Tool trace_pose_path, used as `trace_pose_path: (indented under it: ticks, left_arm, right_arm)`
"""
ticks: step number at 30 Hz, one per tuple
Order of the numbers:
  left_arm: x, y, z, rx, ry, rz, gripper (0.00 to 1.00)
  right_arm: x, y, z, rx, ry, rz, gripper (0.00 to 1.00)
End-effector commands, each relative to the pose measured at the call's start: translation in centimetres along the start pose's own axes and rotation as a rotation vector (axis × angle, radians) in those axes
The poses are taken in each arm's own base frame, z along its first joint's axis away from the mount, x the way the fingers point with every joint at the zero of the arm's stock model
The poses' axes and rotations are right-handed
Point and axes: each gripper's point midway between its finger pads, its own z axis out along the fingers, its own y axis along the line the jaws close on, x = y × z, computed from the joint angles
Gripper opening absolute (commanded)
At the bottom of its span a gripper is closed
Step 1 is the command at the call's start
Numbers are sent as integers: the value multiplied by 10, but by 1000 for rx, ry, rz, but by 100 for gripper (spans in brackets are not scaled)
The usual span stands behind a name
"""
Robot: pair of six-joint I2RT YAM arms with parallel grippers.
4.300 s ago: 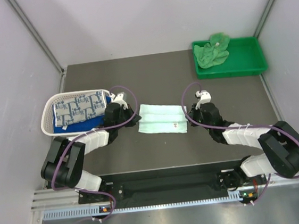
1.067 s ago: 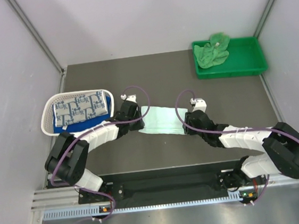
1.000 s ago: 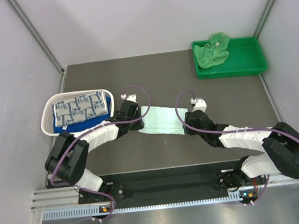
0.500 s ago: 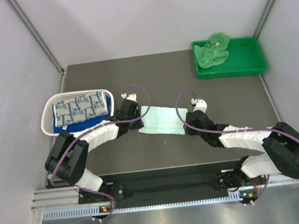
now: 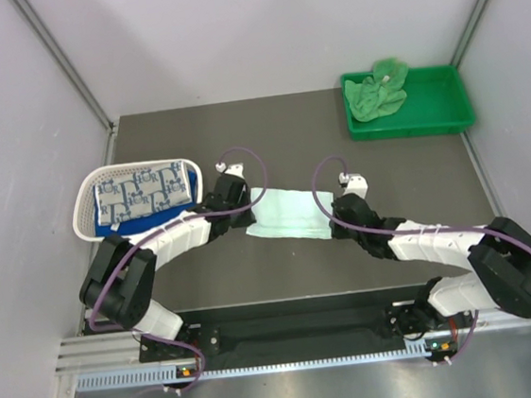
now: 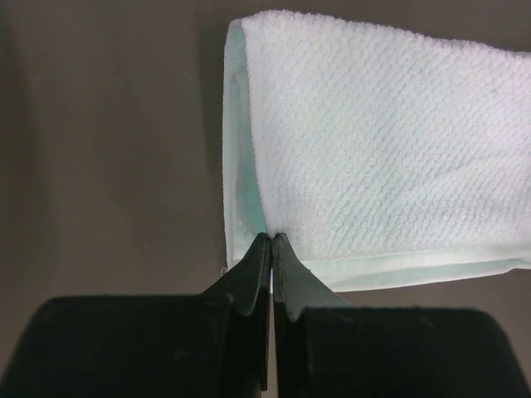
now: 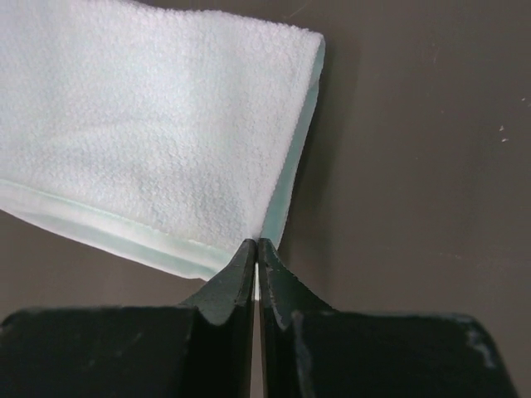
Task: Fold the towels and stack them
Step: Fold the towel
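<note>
Pincers first: left gripper (image 6: 271, 242) and right gripper (image 7: 255, 245) each pinched shut on a near corner of the folded mint towel (image 5: 291, 213), which lay on the table (image 5: 269, 142) between them. Soft, light terry, it would likely sag and unfold unless both corners rose together.

Royal blue towel (image 5: 117, 228) mostly hidden under the blue-grey patterned white towel (image 5: 141, 193); pale mint-white towel (image 6: 373, 149) cut off by wrist-view edges.

The basket (image 5: 81, 216) blocks the left edge, the tray (image 5: 410, 130) the far-right corner; table (image 5: 278, 141) between lies passable.
</note>
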Motion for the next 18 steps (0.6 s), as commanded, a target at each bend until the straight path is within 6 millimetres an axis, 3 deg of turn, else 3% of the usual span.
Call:
trace_pose_path:
  ticks: [1, 11, 18]
  left_arm:
    - [-26, -11, -12, 23, -61, 16, 0]
    - [-42, -13, -35, 24, -112, 17, 0]
    - [-37, -9, -41, 15, -112, 13, 0]
  right_arm:
    - [-33, 19, -10, -34, -80, 12, 1]
    - [-40, 16, -23, -34, -101, 17, 0]
    - [-32, 15, -26, -54, -87, 25, 0]
